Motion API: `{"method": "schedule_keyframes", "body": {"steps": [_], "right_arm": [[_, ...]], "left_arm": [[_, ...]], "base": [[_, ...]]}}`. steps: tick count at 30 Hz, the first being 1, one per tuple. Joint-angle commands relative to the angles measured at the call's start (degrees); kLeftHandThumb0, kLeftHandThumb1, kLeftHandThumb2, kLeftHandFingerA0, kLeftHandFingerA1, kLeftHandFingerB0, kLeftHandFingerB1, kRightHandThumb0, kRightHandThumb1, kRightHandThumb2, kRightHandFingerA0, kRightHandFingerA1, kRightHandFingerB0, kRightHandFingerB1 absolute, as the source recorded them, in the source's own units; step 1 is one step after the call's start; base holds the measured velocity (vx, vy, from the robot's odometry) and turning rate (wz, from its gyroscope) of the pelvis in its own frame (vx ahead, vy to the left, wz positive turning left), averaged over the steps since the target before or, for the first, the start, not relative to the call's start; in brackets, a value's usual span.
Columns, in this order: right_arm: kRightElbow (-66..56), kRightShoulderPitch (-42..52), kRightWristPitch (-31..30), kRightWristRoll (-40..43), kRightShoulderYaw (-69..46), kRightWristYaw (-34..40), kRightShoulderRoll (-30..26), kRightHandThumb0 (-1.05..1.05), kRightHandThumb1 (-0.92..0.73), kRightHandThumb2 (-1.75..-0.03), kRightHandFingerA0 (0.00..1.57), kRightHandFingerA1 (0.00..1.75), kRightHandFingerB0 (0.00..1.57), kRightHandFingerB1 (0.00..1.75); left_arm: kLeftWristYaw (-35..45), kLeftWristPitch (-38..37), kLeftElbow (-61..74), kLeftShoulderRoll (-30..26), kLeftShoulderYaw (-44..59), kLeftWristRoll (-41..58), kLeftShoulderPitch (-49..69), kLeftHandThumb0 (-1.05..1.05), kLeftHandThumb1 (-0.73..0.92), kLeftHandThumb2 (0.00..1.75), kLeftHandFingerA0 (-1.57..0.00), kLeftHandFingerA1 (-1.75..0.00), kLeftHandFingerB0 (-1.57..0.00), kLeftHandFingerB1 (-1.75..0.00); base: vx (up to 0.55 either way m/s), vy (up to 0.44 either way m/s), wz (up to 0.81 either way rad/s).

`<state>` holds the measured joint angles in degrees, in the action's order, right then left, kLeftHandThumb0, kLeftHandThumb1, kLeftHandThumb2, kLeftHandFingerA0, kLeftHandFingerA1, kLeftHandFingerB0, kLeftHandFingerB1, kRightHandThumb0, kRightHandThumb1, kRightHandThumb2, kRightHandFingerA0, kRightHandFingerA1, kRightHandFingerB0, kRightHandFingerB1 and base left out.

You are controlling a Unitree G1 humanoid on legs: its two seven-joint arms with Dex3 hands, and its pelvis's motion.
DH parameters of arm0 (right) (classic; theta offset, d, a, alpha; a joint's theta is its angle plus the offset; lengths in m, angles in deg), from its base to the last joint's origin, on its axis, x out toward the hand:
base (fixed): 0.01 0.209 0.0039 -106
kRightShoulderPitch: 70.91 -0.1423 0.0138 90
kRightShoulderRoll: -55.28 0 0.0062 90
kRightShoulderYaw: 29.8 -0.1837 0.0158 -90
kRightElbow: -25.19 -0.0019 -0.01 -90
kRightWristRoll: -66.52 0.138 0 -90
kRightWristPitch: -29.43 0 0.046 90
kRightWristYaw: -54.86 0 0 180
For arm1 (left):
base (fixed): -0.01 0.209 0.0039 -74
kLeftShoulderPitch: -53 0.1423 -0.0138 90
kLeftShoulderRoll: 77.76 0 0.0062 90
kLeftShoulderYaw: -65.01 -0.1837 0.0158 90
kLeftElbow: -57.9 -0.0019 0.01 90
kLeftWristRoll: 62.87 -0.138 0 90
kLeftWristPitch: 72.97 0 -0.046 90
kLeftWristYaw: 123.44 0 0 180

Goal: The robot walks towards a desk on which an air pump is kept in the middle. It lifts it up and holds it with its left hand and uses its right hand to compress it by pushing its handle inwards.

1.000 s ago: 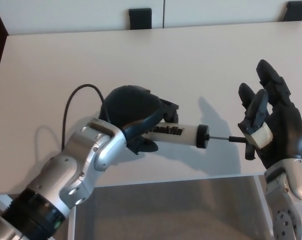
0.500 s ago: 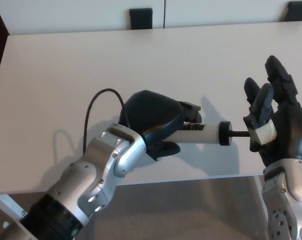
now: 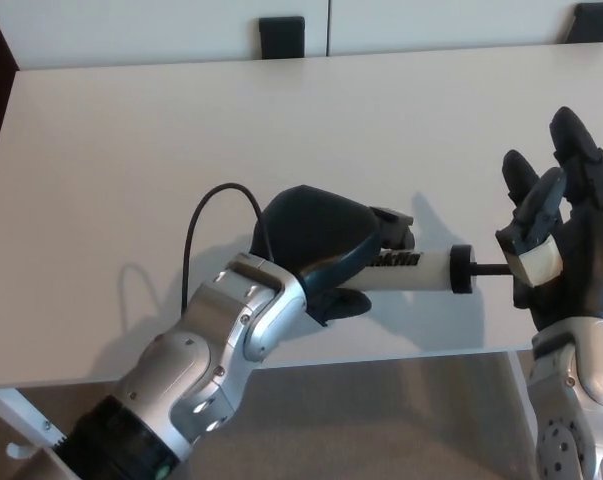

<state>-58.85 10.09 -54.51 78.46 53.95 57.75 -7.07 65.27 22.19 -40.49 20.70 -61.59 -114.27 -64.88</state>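
The left hand is wrapped around the barrel of the air pump, holding it level above the desk near its front edge. At three o'clock from the barrel, the right hand, fingers spread, presses its palm against the black handle. A short stretch of rod shows between.

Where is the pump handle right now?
In the head view, the pump handle sits at picture right, pressed against the right hand, above the desk near its front edge.
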Motion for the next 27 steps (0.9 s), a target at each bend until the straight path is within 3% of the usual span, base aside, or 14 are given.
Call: {"method": "schedule_keyframes", "body": {"steps": [1, 3, 6, 7, 12, 13, 14, 15, 17, 19, 20, 22, 26, 27], "right_arm": [[0.0, 0.5, 1.4, 2.2, -2.5, -0.4, -0.8, -0.82, -0.85, -1.17, 0.07, 0.32, 0.06, 0.19], [-0.3, 0.8, 1.9, 2.6, -3.6, -0.9, -2.0, -0.72, -0.78, -1.16, 0.02, 0.35, 0.01, 0.26], [-0.8, 1.1, 2.0, 2.8, -4.5, -1.5, -2.8, -0.72, -0.78, -1.16, 0.02, 0.35, 0.01, 0.26], [-1.0, 1.3, 2.2, 3.2, -4.9, -1.8, -3.0, -0.8, -0.92, -0.74, 0.1, 0.28, 0.07, 0.21], [-2.7, 3.8, 2.5, 4.1, -6.0, -3.5, -4.3, -0.81, -0.92, -0.76, 0.08, 0.27, 0.07, 0.22], [-3.0, 4.2, 2.5, 4.2, -6.1, -3.8, -4.5, -0.82, -0.92, -0.77, 0.08, 0.26, 0.06, 0.21], [-3.1, 4.4, 2.5, 4.2, -6.2, -3.9, -4.5, -0.82, -0.92, -0.77, 0.08, 0.26, 0.06, 0.21], [-3.4, 5.3, 2.7, 4.4, -6.3, -4.3, -4.5, -0.82, -0.92, -0.76, 0.07, 0.26, 0.06, 0.21], [-4.4, 7.3, 3.0, 4.9, -6.3, -4.9, -4.3, -0.87, -0.79, -0.91, 0.1, 0.32, 0.07, 0.22], [-5.1, 8.4, 3.0, 5.1, -6.3, -4.9, -4.0, -0.87, -0.79, -0.91, 0.1, 0.32, 0.07, 0.22], [-5.4, 9.0, 3.2, 5.1, -6.2, -5.1, -3.9, -0.87, -0.79, -0.91, 0.1, 0.32, 0.07, 0.21], [-5.8, 9.6, 3.5, 5.4, -6.1, -5.5, -3.9, -0.89, -0.78, -0.89, 0.11, 0.33, 0.08, 0.22], [-6.6, 10.3, 3.7, 5.9, -6.2, -5.9, -4.0, -0.88, -0.78, -0.89, 0.11, 0.33, 0.08, 0.22], [-7.1, 10.6, 3.6, 5.8, -6.1, -5.9, -3.9, -0.8, -0.92, -0.73, 0.11, 0.28, 0.08, 0.22]], "left_arm": [[-2.0, -0.7, -5.3, -4.3, 3.5, 0.0, -3.1, -0.21, 0.71, 0.6, -0.76, -1.64, -0.67, -0.46], [-2.7, -0.9, -9.3, -5.7, 5.2, 0.7, -5.4, -0.08, 0.69, 0.52, -0.64, -1.7, -0.76, -0.71], [-3.7, -2.5, -13.2, -6.9, 6.6, 1.7, -7.6, -0.08, 0.69, 0.52, -0.64, -1.7, -0.76, -0.71], [-4.0, -2.6, -14.4, -7.3, 6.8, 1.5, -8.3, -0.14, 0.72, 0.57, -0.6, -1.74, -0.56, -1.27], [-4.8, -2.7, -19.2, -8.0, 7.6, 1.9, -10.8, -0.22, 0.77, 0.55, -0.67, -1.73, -0.55, -1.31], [-5.0, -2.9, -19.7, -8.0, 7.7, 2.0, -11.0, -0.35, 0.57, 0.83, -0.99, -1.38, -0.69, -1.05], [-5.3, -3.1, -20.0, -8.0, 7.7, 2.1, -11.1, -0.35, 0.57, 0.83, -0.99, -1.38, -0.69, -1.05], [-5.7, -3.4, -20.1, -7.9, 7.7, 2.2, -11.0, -0.25, 0.76, 0.59, -0.68, -1.72, -0.56, -1.26], [-6.5, -4.1, -19.9, -7.6, 7.5, 2.5, -10.4, -0.21, 0.72, 0.5, -0.68, -1.73, -0.43, -1.41], [-6.7, -4.7, -19.7, -7.4, 7.3, 2.6, -10.1, -0.21, 0.72, 0.5, -0.68, -1.73, -0.43, -1.41], [-7.1, -5.1, -19.4, -7.2, 7.3, 2.8, -9.9, -0.24, 0.66, 0.54, -0.75, -1.67, -0.61, -1.01], [-7.2, -5.3, -18.9, -6.9, 7.0, 2.9, -9.7, -0.17, 0.7, 0.52, -0.62, -1.72, -0.6, -1.13], [-6.3, -4.7, -18.2, -6.3, 6.4, 2.7, -9.8, -0.23, 0.65, 0.56, -0.75, -1.65, -0.6, -1.0], [-6.0, -4.6, -18.1, -5.9, 6.3, 2.9, -9.7, -0.16, 0.68, 0.55, -0.61, -1.73, -0.55, -1.23]], "base": [[0.0, 0.0, 0.0], [0.0, 0.0, 0.0], [0.0, 0.0, 0.0], [0.0, 0.0, 0.0], [0.0, 0.0, 0.0], [0.0, 0.0, 0.0], [0.0, 0.0, 0.0], [0.0, 0.0, 0.0], [0.0, 0.0, 0.0], [0.0, 0.0, 0.0], [0.0, 0.0, 0.0], [0.0, 0.0, 0.0], [0.0, 0.0, 0.0], [0.0, 0.0, 0.0]]}}
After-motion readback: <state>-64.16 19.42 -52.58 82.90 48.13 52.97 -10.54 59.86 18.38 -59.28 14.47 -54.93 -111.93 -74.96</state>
